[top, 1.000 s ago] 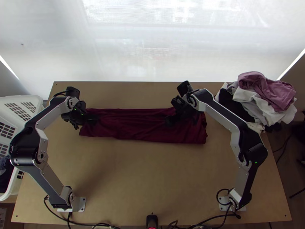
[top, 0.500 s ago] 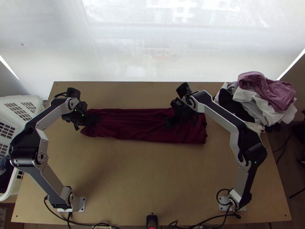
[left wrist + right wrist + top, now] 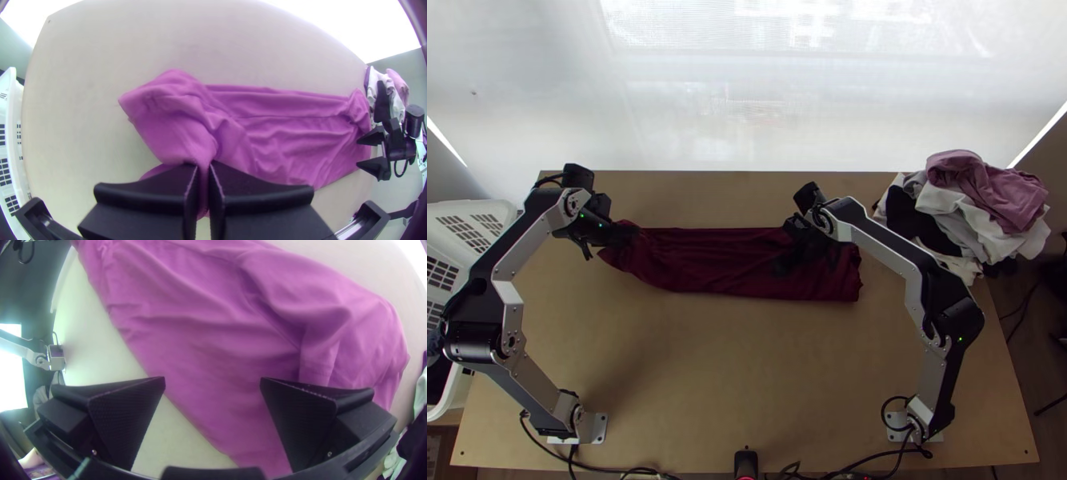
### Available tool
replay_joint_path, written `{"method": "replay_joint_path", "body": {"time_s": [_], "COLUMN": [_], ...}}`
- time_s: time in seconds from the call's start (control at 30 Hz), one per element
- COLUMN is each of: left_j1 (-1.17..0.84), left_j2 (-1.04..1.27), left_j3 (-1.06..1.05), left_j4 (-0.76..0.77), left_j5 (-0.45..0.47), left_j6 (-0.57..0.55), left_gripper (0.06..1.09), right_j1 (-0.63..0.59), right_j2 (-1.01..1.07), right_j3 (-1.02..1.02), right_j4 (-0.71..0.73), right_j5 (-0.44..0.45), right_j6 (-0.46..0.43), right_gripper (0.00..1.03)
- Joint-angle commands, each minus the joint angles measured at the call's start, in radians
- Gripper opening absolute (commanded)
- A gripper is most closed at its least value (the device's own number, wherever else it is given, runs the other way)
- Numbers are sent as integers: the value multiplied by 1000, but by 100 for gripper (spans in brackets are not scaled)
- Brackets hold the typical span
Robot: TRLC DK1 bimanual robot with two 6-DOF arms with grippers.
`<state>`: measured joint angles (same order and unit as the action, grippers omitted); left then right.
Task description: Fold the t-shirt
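In the top view my left gripper (image 3: 627, 234) is at the left end of the dark red t-shirt (image 3: 723, 260), which lies in a long folded strip across the table. The left wrist view shows my left gripper (image 3: 203, 182) shut on a bunched part of the shirt (image 3: 284, 129), its end lifted and creased. Over the shirt's right part is my right gripper (image 3: 785, 262). Seen from its own wrist, my right gripper (image 3: 212, 382) is open above the shirt (image 3: 213, 346), its fingers wide apart with cloth beneath them.
A pile of clothes (image 3: 971, 208) in white, black and mauve lies at the table's back right corner. A white laundry basket (image 3: 475, 212) stands off the left edge. Bare tabletop (image 3: 723, 368) stretches between the arms' bases.
My left gripper has moved up the picture and slightly right, drawing the shirt's left end with it, so its lower left corner has pulled in. The right arm has shifted slightly.
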<state>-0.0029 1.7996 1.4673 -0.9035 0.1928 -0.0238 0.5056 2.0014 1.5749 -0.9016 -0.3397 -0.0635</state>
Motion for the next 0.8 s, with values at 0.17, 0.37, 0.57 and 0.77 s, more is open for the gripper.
{"method": "replay_joint_path", "body": {"time_s": [0.17,0.37,0.57,0.77], "left_j1": [-101,-166,-243,-321], "left_j2": [-37,-57,-63,-13], "left_j3": [307,389,435,493], "left_j4": [-120,-133,-121,-115], "left_j5": [80,126,165,171], "left_j6": [-21,-8,33,73], "left_gripper": [9,9,9,9], "right_j1": [-1,-1,5,-29], "right_j2": [25,40,36,-95], "right_j3": [-67,-84,-82,25], "right_j4": [27,35,36,-68], "right_j5": [11,28,38,36], "right_j6": [-6,-6,4,4], "right_gripper": [99,99,99,99]}}
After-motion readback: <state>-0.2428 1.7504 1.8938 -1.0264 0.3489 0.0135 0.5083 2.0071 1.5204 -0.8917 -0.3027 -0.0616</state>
